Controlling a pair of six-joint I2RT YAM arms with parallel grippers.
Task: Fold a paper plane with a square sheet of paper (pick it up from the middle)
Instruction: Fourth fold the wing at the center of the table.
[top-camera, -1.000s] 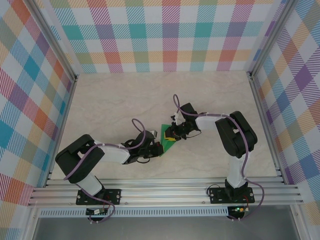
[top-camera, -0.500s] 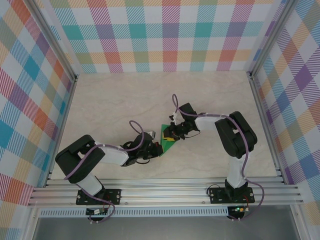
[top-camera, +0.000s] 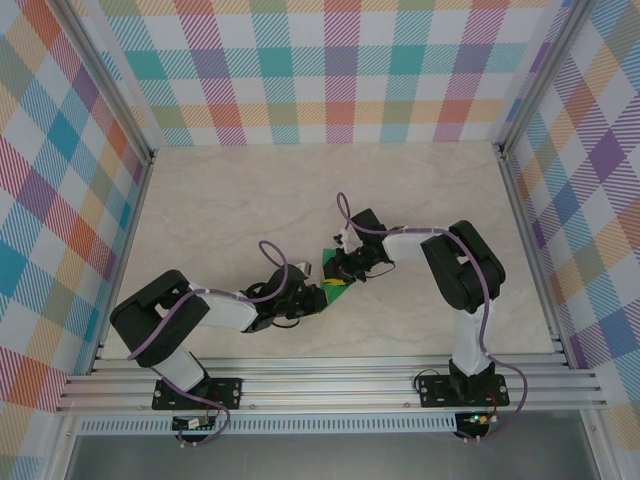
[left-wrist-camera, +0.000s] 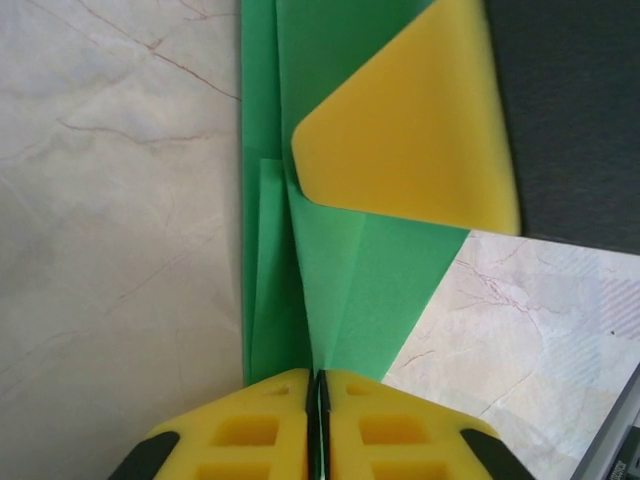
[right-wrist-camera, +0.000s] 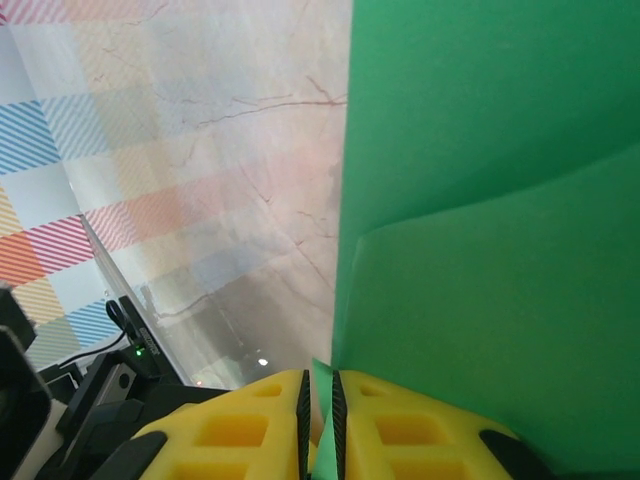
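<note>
The square sheet of paper (top-camera: 336, 291) is bright green and folded into layered flaps with a centre crease, held low over the table between both grippers. In the left wrist view the paper (left-wrist-camera: 370, 290) narrows toward my left gripper (left-wrist-camera: 320, 385), whose yellow fingers are shut on its crease. A yellow pad (left-wrist-camera: 410, 130) of the right gripper lies over the far part. My right gripper (right-wrist-camera: 320, 385) is part open at a corner of the paper (right-wrist-camera: 480, 300). From above, the left gripper (top-camera: 316, 296) and right gripper (top-camera: 338, 272) nearly meet.
The marble tabletop (top-camera: 250, 200) stretches open behind and to both sides. Plaid walls (top-camera: 330, 80) enclose it on three sides. An aluminium rail (top-camera: 330, 385) with the arm bases runs along the near edge.
The right gripper has shifted a little left and toward the left gripper, the green paper staying in place; less of it shows from above. The left arm has barely moved.
</note>
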